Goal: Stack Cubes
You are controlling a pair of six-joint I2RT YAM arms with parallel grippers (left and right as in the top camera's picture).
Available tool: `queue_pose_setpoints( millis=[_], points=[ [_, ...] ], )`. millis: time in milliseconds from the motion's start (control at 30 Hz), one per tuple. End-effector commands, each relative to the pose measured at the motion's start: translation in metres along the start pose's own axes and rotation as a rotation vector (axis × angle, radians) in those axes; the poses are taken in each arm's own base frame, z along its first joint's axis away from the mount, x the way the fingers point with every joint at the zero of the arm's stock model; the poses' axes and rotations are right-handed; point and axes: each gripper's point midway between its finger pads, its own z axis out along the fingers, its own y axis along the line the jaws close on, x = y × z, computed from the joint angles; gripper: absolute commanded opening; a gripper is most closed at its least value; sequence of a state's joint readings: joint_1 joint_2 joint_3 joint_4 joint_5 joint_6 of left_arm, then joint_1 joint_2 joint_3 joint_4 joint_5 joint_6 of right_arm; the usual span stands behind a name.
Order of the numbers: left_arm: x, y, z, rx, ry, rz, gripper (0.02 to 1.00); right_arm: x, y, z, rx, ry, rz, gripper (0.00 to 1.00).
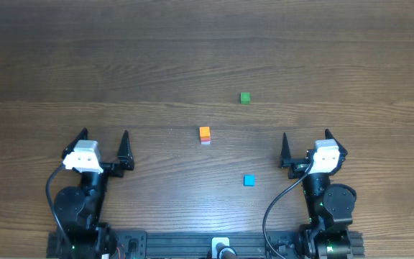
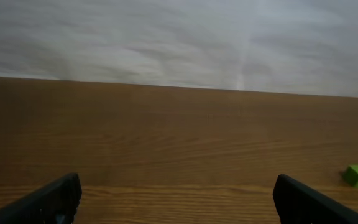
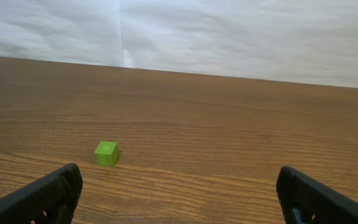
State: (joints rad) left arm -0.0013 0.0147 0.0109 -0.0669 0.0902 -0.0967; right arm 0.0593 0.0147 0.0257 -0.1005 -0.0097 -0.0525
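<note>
A brown wood-grain tabletop [image 1: 157, 50] is bounded by a pale, wrinkled backdrop [image 3: 241, 37]. A small orange cube [image 1: 205, 132] is stacked on what seems a pale pink cube [image 1: 205, 142]. A small green cube [image 1: 245, 98] is set beyond the orange cube, to its right; a small blue cube [image 1: 249, 180] is placed on its near side, also rightward. The left gripper [image 1: 105, 135] and right gripper [image 1: 305, 135] are held well apart on either side of the orange cube, fingers spread wide, nothing held.
</note>
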Motion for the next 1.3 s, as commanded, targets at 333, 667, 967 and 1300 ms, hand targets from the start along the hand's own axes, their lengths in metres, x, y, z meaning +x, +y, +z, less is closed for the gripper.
queue_pose_setpoints(
  millis=[333, 667, 967, 1300],
  points=[
    [0.001, -0.001, 0.000, 0.004, -0.003, 0.015, 1.000, 0.002, 0.000, 0.000, -0.003, -0.002, 0.003, 0.993],
    [0.001, -0.001, 0.000, 0.004, -0.003, 0.015, 1.000, 0.002, 0.000, 0.000, -0.003, -0.002, 0.003, 0.991],
    [0.001, -0.001, 0.000, 0.004, -0.003, 0.015, 1.000, -0.013, 0.003, 0.000, -0.028, -0.058, 0.226, 0.991],
    [0.001, -0.001, 0.000, 0.004, -0.003, 0.015, 1.000, -0.068, 0.020, 0.011, -0.138, 0.067, 0.243, 0.993]
  ],
)
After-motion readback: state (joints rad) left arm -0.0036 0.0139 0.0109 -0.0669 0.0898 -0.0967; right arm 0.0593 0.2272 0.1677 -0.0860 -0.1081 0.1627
